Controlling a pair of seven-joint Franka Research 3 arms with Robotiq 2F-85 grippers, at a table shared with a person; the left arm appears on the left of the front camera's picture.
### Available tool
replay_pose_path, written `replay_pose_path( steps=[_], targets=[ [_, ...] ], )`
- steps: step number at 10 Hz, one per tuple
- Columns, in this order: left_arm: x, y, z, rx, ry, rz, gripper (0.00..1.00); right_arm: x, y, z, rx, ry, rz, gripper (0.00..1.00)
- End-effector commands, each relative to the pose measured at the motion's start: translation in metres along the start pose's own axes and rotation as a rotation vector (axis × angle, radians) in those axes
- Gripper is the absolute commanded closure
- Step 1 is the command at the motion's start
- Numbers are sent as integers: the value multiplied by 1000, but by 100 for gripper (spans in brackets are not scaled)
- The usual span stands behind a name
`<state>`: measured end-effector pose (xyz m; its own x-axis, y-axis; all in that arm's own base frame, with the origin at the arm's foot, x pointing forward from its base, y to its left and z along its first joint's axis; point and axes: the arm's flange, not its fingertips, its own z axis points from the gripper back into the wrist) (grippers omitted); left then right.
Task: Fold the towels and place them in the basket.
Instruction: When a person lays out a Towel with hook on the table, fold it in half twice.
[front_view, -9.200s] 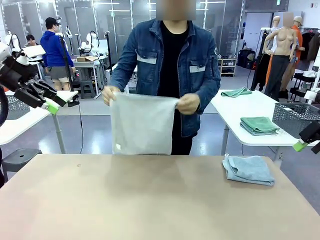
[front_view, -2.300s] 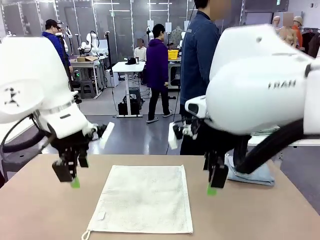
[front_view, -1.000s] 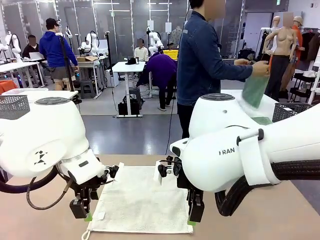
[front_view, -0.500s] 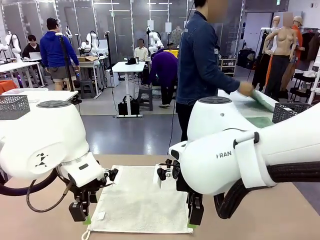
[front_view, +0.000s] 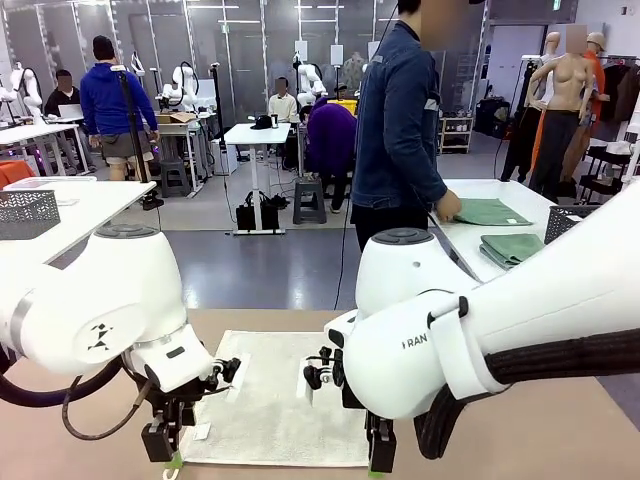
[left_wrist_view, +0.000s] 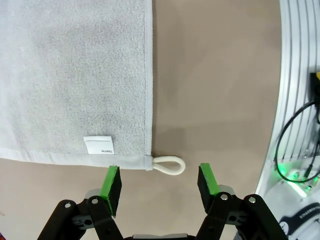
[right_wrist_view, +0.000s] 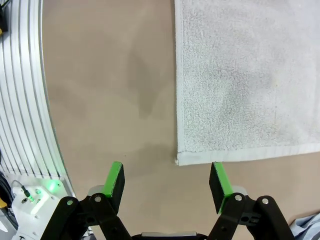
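A cream-white towel (front_view: 268, 400) lies flat on the table between both arms. My left gripper (left_wrist_view: 159, 181) is open just above its near left corner, with the corner loop (left_wrist_view: 169, 164) between the green pads (left_wrist_view: 111, 183). My right gripper (right_wrist_view: 168, 185) is open over the towel's (right_wrist_view: 240, 90) other near corner, fingers straddling the hem. In the front view the left gripper (front_view: 160, 445) and right gripper (front_view: 380, 462) hang low at the towel's near edge. The pale blue-grey towel is hidden behind my right arm.
A person in a denim jacket (front_view: 400, 120) stands turned away at the far side, hands on a green cloth (front_view: 490, 212) on another table. The brown table (left_wrist_view: 215, 85) lies bare beside the towel; a metal rail (right_wrist_view: 22, 100) runs along its near edge.
Both grippers have dropped lower and nearer the towel's front corners. The person has laid the green cloth down on the side table.
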<state>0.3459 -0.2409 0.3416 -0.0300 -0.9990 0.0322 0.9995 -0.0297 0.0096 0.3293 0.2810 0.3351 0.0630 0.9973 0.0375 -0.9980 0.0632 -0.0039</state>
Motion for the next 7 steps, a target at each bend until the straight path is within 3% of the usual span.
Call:
replay_pose_path(
  steps=[1,7],
  targets=[
    [0,2,-11,13,-20,-13,22,6,-8,-7,-14,27,1,15],
    [-8,6,-36,53,-35,-22,22,-3,-17,-28,-12,38,-3,15]
  ],
)
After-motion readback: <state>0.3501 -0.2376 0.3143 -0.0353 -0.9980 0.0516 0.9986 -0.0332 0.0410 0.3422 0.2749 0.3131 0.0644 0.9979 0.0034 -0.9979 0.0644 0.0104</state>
